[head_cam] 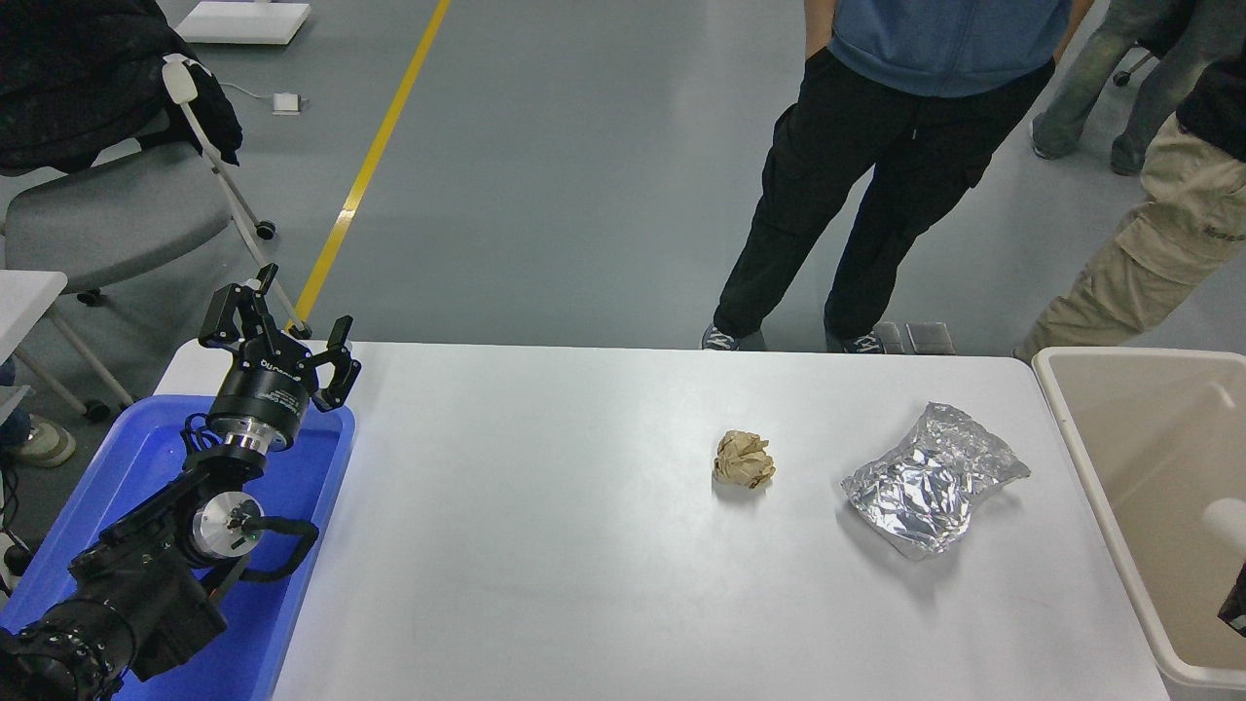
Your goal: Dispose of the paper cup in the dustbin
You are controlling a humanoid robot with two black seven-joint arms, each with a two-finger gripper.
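1. Only a dark sliver of my right gripper (1234,606) showed at the frame's right edge. I couldn't tell its jaws' state.
2. The paper cup (1227,518) was inside the dustbin (1076,448) but I couldn't tell whether my right gripper still held it, so I couldn't call the drop done. Best next move was to check that and, if it was still held, lower it further and open the gripper.
3. My left gripper (277,336) was parked over the blue tray (321,487), jaws spread and empty.
4. There was small white print on its body, too small to read.

Paper cup (1228,522) blurred inside dustbin (1071,428); right gripper (1236,604) cut by edge.
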